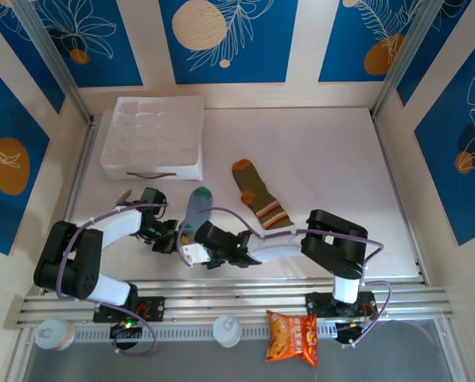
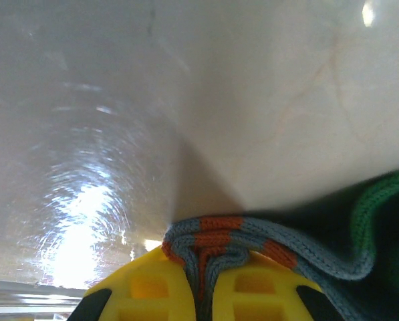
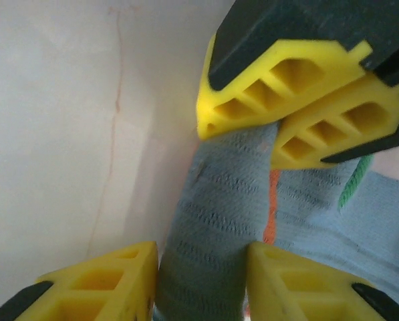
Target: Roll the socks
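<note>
The grey-blue sock [image 1: 198, 204] lies at the table's front centre, its green part [image 2: 379, 207] away from the arms. My left gripper [image 2: 209, 257] is shut on its orange-striped edge [image 2: 216, 234], the fabric bunched between the yellow fingers [image 2: 152, 287]. In the right wrist view those left fingers [image 3: 273, 87] pinch the sock from above. My right gripper [image 3: 202, 267] is closing around a raised fold of the same sock [image 3: 219, 200], not yet clamped. From above, both grippers [image 1: 169, 235] [image 1: 191, 251] meet at the sock's near end. The olive-brown sock [image 1: 261, 199] lies flat to the right, untouched.
A white moulded tray [image 1: 152, 137] stands at the back left. An orange snack packet [image 1: 293, 337] lies on the front rail beside the right arm's base. Two white round caps [image 1: 52, 334] [image 1: 227, 329] sit on the rail. Bare table [image 1: 332, 159] stretches right.
</note>
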